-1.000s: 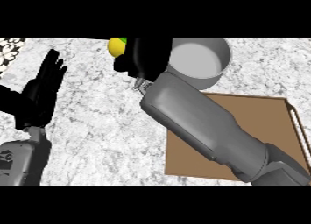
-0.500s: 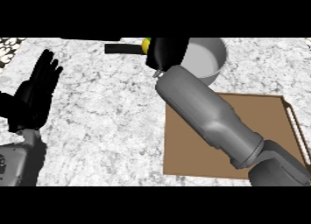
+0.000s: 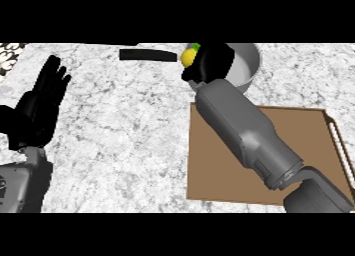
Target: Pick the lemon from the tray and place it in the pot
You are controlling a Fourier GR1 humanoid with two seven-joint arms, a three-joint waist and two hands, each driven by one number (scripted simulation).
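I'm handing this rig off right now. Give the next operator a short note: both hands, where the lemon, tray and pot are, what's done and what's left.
Right hand: shut on the lemon, held over the left rim of the pot.
Left hand: open, fingers up, resting at the view's left side, holding nothing.
Tray: at the far edge, left of the pot, barely in view; no lemon shows on it.
Pot: at the counter's far edge, its black handle pointing left.
Done: lemon picked from the tray and carried to the pot.
Left: centre the lemon over the pot's opening, release it, withdraw the right hand.
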